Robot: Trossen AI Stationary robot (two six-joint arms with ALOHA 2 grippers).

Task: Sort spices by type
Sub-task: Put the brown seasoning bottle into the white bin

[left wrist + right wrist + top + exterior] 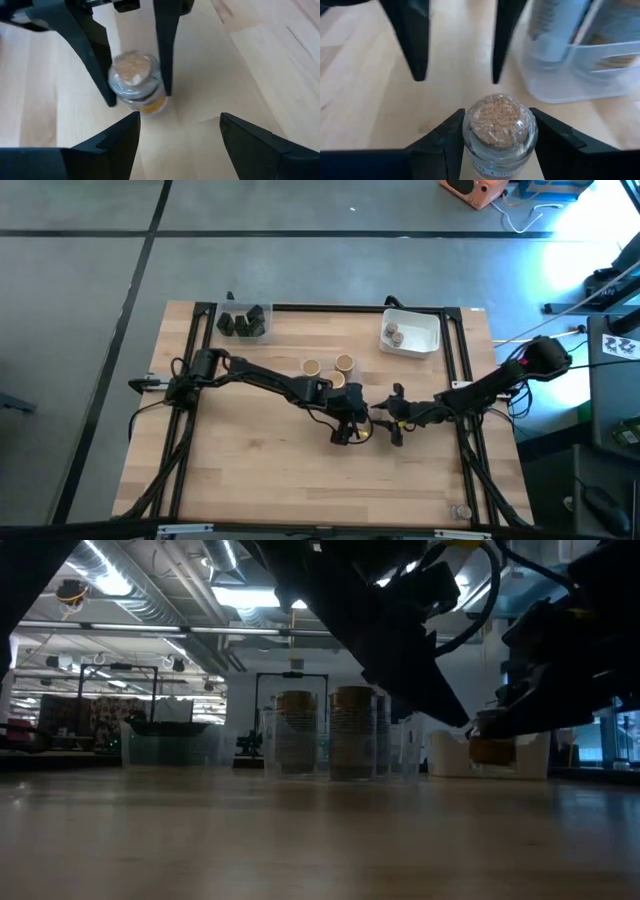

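A tiny round glass spice jar [135, 82] with a cork top and yellow contents sits in my right gripper [497, 120], shut on it near the table's middle [385, 423]. My left gripper [177, 117] is open and faces that jar from the left [352, 430], its fingers a short way off and touching nothing. Tan cylinders [344, 363] stand upright in a clear tub beyond the grippers. Dark blocky jars [243, 323] sit in another clear tub at the far left. Small grey-brown jars [394, 334] lie in the white tub [425, 340]. My right gripper pinches the small jar between its two fingers, one on each side of the glass body just under the cork top [470, 137]. The fingers [162, 60] slant down from the table's right. The jar [490, 745] is upright and lifted clear of the table.
The clear tub [580, 65] with the tan cylinders [350, 730] stands just beyond the two grippers. The white tub sits at the far right and the clear tub of dark jars at the far left. Bare wood lies toward the near edge [300, 480].
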